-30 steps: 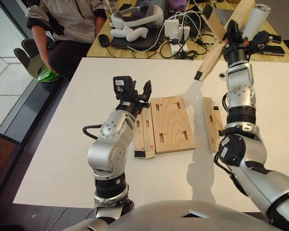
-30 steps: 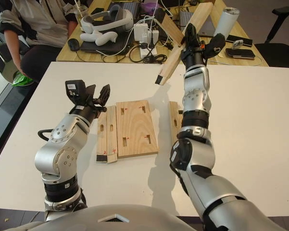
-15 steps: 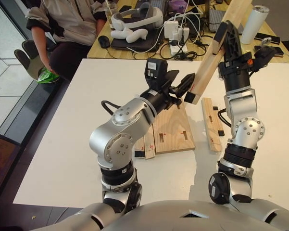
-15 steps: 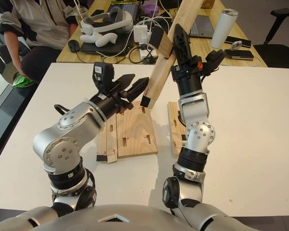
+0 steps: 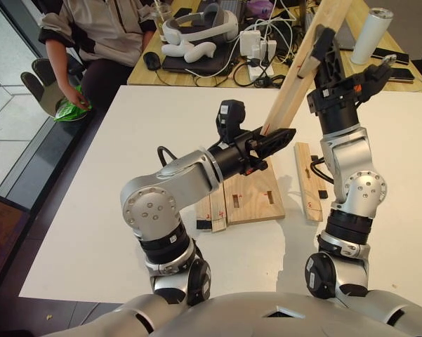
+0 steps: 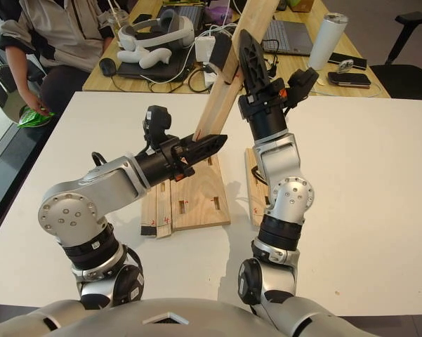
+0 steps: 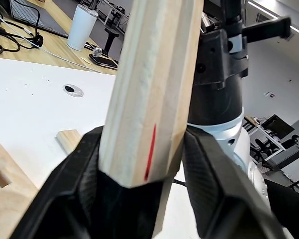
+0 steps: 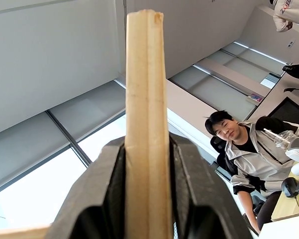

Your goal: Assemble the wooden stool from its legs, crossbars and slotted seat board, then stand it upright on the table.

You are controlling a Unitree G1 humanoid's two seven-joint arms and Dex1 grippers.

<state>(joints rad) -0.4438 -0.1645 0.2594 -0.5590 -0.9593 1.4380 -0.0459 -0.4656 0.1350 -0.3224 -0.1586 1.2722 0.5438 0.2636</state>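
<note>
Bare table (image 5: 91,210) lies open from 6 to 9 o'clock of the seat board (image 5: 256,200); two slats (image 5: 215,207) lie just beside it at 9, a third slat (image 5: 309,179) at 3, and a raised leg (image 5: 295,84) slants over 12.

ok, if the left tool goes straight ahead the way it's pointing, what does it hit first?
The leg: its lower end sits between the left tool's fingers. Past that, the line runs into the right wrist housing, apparently close behind, though depth is hard to judge.
</note>
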